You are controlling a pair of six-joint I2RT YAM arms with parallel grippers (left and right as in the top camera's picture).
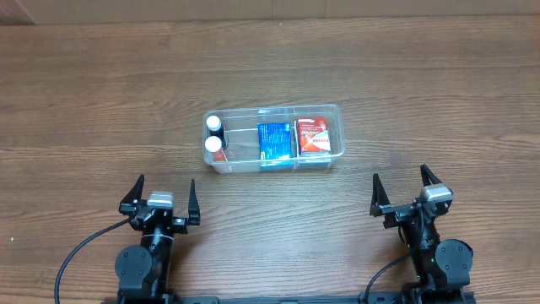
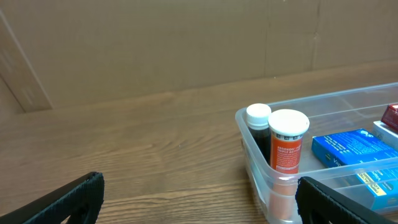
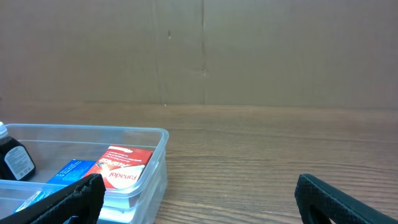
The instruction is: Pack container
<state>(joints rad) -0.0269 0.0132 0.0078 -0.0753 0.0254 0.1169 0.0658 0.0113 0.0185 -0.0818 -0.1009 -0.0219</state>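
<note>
The clear plastic container [image 1: 274,165] sits mid-table. Inside it, two white-capped bottles stand at the left end: a dark one [image 1: 213,123] and an orange-labelled one [image 1: 214,145]. A blue box [image 1: 273,140] lies in the middle and a red and white box [image 1: 312,136] at the right. My left gripper [image 1: 164,198] is open and empty near the front edge, left of the container. My right gripper [image 1: 404,192] is open and empty at the front right. The left wrist view shows the container's left end [image 2: 252,158], the bottles [image 2: 288,140] and the blue box [image 2: 351,148]. The right wrist view shows the container's right corner [image 3: 158,165] and the red box [image 3: 124,165].
The wooden table [image 1: 101,101] runs in all directions around the container. A brown cardboard wall [image 3: 205,50] stands behind the table. Black cables curve from both grippers toward the front edge.
</note>
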